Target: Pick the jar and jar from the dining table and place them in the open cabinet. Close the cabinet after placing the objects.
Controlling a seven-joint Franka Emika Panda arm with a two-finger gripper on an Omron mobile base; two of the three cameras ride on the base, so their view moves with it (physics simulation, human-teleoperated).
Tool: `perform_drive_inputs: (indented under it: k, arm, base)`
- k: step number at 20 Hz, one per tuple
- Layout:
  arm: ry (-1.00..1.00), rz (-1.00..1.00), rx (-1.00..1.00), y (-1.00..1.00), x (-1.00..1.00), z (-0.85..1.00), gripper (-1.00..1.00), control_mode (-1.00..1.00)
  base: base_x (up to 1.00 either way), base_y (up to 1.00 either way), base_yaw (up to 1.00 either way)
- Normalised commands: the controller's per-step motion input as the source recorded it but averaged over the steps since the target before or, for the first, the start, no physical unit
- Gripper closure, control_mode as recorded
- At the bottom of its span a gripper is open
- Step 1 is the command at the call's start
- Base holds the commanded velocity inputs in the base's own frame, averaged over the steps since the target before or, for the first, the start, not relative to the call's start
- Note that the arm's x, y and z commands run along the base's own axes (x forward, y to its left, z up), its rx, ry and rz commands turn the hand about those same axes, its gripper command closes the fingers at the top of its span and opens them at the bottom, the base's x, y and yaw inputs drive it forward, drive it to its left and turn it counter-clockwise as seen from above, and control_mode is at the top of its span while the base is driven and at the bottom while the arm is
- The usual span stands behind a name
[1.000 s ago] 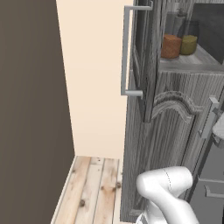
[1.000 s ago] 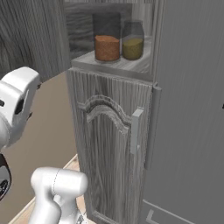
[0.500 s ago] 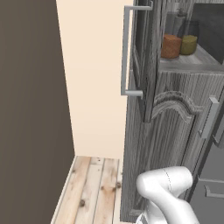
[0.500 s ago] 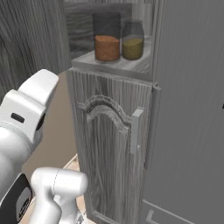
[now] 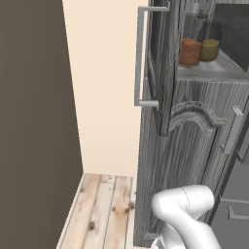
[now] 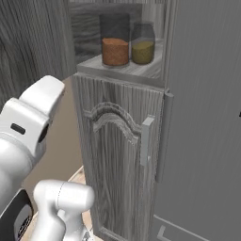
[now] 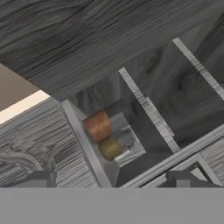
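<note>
Two jars stand side by side on the shelf of the open cabinet (image 5: 194,73). The jar with reddish-brown filling (image 5: 190,51) (image 6: 115,51) (image 7: 98,125) is next to the jar with olive-yellow filling (image 5: 210,49) (image 6: 142,51) (image 7: 110,148). The upper cabinet door (image 5: 158,63) is swung open, with its long silver bar handle (image 5: 140,58) facing out. In the hand view my gripper (image 7: 113,180) is open and holds nothing, well back from the jars. The dining table is out of view.
Below the shelf is a shut arched lower door (image 6: 115,160) with a short handle (image 6: 147,140). A tall flat grey panel (image 6: 207,117) stands to its right. A beige wall (image 5: 102,97), a dark wall (image 5: 34,121) and plank floor (image 5: 102,209) lie left of the cabinet.
The arm's white upper link has swung further into the left side of the right base view. The jars and the cabinet door have not moved.
</note>
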Motion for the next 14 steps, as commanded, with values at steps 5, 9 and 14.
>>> perform_drive_inputs:
  k: [5, 9, 14]
  arm:
    - [-0.07, -0.31, -0.01, 0.22, -0.31, 0.0, -1.0, -1.0]
    - [-0.08, -0.39, -0.07, 0.41, -0.31, -0.1, -1.0, -1.0]
    - [-0.04, -0.37, -0.07, 0.34, -0.17, -0.03, -1.0, -1.0]
  base:
    - [0.0, 0.0, 0.0]
    - [0.0, 0.0, 0.0]
    - [0.0, 0.0, 0.0]
